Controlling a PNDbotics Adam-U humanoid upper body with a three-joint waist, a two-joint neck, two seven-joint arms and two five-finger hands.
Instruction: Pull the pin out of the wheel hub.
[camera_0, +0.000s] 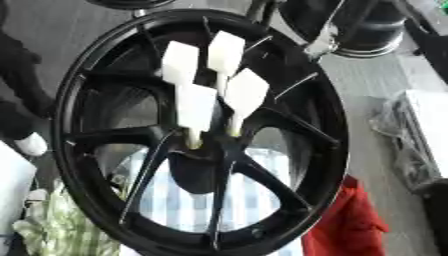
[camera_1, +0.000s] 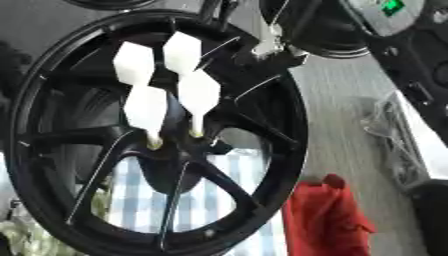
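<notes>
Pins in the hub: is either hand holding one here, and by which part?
Nothing is held. All four white pins stand in the wheel hub untouched, and only the right robot hand shows in either view.

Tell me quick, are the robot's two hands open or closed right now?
Left hand: not in view.
Right hand: up by the top rim of the wheel; open or closed cannot be told.

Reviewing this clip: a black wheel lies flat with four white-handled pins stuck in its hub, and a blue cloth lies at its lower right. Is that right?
Not quite: the cloth at the lower right is red, not blue, as the left eye view shows. The rest holds: the black wheel lies flat, and four white-handled pins sit in its hub.
</notes>
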